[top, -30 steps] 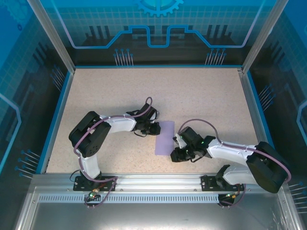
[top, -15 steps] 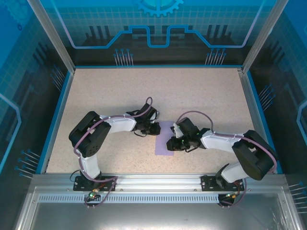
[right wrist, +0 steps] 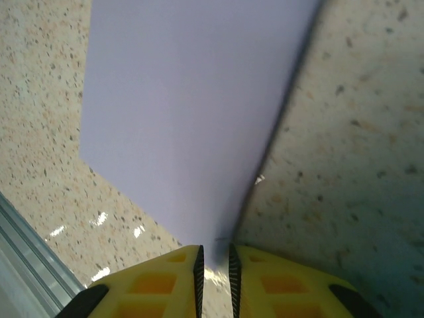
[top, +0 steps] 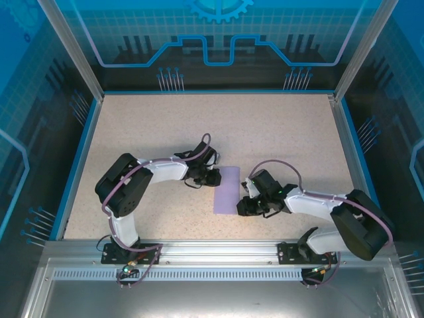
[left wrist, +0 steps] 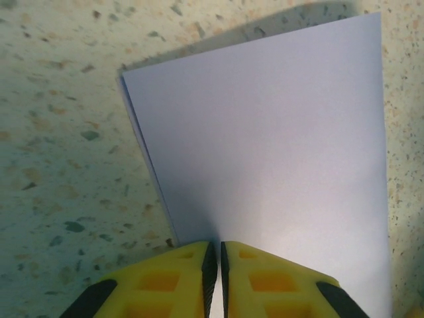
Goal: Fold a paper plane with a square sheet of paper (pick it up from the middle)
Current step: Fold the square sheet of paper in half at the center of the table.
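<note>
Square sheet of paper (top: pixel 227 189) lies mid-table (top: pixel 278 132), between the 2 arms, showing from above as a narrow lavender rectangle; we read it as folded in 2, since the left wrist view shows a second layer peeking along 1 long edge. Left end effector (top: pixel 213 177) sits at the sheet's far-left edge. Its yellow fingers (left wrist: pixel 179 278) are pressed almost together, with the paper edge running into the slit between them, so we take it as pinching the sheet. Right end effector (top: pixel 242 206) sits at the near-right edge. Its jaws stand a sliver apart with the paper's corner tapering into that gap, but not yet a pinch on the sheet as far as we can judge. That side rides a little off the table and casts a shadow beside it. Handling notes: very light, thin and limp, so it will sag or flutter if carried by 1 corner, and it will crease wherever it is squeezed hard. The matte face should not slip much. We judge the safest hold to be a shallow pinch on the edges, both sides together, keeping the layers aligned.
</note>
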You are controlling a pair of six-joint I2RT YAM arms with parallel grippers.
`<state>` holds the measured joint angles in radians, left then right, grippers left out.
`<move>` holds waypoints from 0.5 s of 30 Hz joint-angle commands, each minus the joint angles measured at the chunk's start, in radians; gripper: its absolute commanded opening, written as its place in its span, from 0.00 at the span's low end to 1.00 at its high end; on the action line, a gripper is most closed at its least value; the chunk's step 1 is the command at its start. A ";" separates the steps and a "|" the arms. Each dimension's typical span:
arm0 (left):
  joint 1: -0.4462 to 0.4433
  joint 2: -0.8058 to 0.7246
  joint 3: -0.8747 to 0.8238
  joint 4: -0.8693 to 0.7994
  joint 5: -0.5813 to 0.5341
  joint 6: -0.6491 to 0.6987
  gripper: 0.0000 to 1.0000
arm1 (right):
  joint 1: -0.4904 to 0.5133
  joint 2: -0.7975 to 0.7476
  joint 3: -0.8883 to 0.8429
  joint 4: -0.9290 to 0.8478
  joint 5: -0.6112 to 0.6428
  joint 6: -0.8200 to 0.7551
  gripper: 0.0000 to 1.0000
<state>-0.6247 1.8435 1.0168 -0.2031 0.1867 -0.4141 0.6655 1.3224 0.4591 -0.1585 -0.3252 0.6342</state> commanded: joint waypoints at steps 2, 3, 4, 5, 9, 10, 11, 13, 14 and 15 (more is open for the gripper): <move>0.026 0.031 0.015 -0.130 -0.057 0.029 0.17 | -0.041 -0.049 0.067 -0.085 -0.011 -0.026 0.21; 0.025 0.024 0.025 -0.135 -0.054 0.031 0.18 | -0.057 -0.049 0.087 -0.076 -0.021 -0.030 0.22; 0.025 0.018 0.035 -0.139 -0.049 0.033 0.19 | -0.074 -0.043 0.103 -0.067 -0.027 -0.035 0.22; 0.025 0.014 0.047 -0.144 -0.041 0.036 0.19 | -0.088 -0.033 0.119 -0.062 -0.029 -0.041 0.23; 0.025 0.000 0.102 -0.169 -0.018 0.045 0.22 | -0.135 0.041 0.174 -0.045 -0.040 -0.080 0.26; 0.025 -0.002 0.116 -0.174 -0.015 0.049 0.22 | -0.146 0.067 0.184 -0.039 -0.044 -0.090 0.27; 0.025 -0.003 0.128 -0.182 -0.012 0.051 0.22 | -0.153 0.089 0.192 -0.029 -0.048 -0.096 0.27; 0.024 -0.007 0.159 -0.196 -0.007 0.058 0.24 | -0.165 0.140 0.208 -0.011 -0.058 -0.108 0.27; 0.024 -0.007 0.172 -0.209 -0.009 0.062 0.25 | -0.168 0.160 0.214 -0.005 -0.058 -0.112 0.27; 0.024 -0.011 0.187 -0.221 -0.010 0.068 0.26 | -0.170 0.181 0.221 0.003 -0.058 -0.117 0.27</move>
<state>-0.6056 1.8435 1.1522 -0.3618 0.1722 -0.3813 0.5087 1.4563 0.6548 -0.1665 -0.3557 0.5560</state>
